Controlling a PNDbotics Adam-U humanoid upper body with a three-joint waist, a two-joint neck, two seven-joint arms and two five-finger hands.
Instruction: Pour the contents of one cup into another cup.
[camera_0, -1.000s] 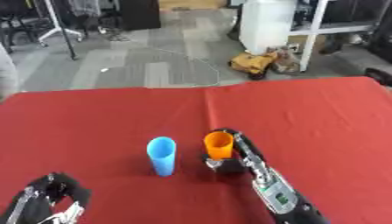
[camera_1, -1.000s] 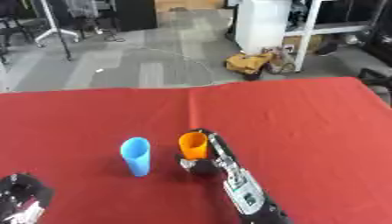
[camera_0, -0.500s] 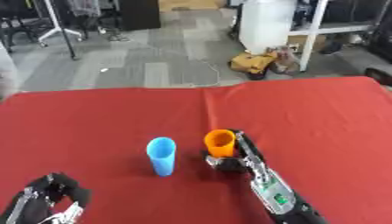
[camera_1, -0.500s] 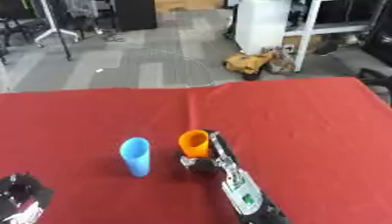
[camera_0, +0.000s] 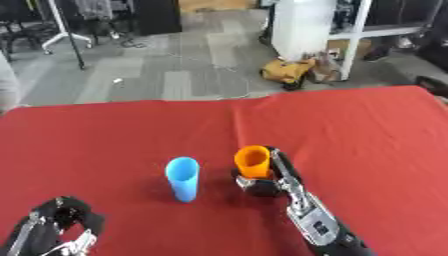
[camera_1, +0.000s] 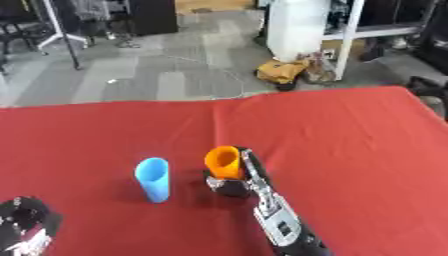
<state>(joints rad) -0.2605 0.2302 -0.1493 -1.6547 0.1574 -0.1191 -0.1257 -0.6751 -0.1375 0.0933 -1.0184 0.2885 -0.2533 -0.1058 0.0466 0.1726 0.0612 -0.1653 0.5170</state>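
Observation:
An orange cup (camera_0: 254, 161) sits in my right hand (camera_0: 267, 184), whose fingers curl round its lower part on the red table (camera_0: 367, 135). The cup's mouth tips a little toward the left. A light blue cup (camera_0: 183, 178) stands upright just to the left of it, a small gap apart. My right forearm (camera_0: 313, 222) comes in from the bottom edge. My left hand (camera_0: 54, 229) hovers at the lower left corner, away from both cups; its fingers are not clear. The orange cup looks empty.
The red table's far edge (camera_0: 219, 100) runs across the middle of the view. Beyond it lie grey floor, a white cabinet (camera_0: 302, 22), a yellow bag (camera_0: 289, 72) and chair legs (camera_0: 70, 35).
The orange cup has tipped slightly to the left toward the blue cup. The blue cup and my left hand have stayed put.

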